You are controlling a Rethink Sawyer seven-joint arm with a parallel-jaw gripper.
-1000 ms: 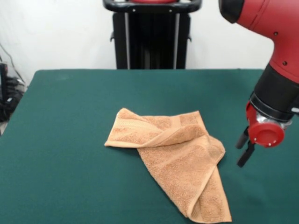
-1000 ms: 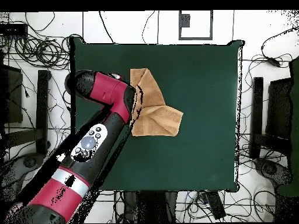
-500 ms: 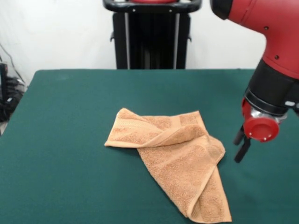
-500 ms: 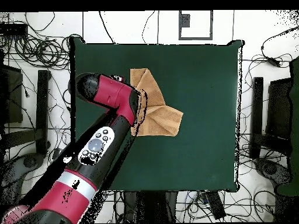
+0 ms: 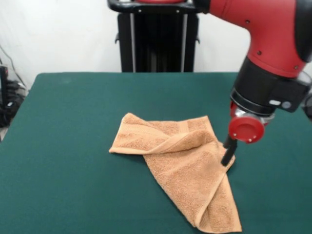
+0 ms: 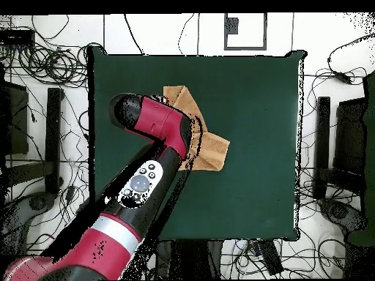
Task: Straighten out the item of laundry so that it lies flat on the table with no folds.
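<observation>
Covering half the folded towel (image 6: 211, 148) from overhead, red arm (image 6: 157, 146); fingers (image 5: 227, 152) at its edge, open.

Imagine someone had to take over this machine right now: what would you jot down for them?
Gripper: low at the towel's right edge in the front view, nothing visibly held; it is open.
Towel: near the middle of the green table, crumpled, one part folded over another.
Done: the arm is over the towel.
Left: take an edge, pull the folds out, lay it flat.

Bare table (image 5: 68, 122) all round towel (image 5: 185, 170)
</observation>
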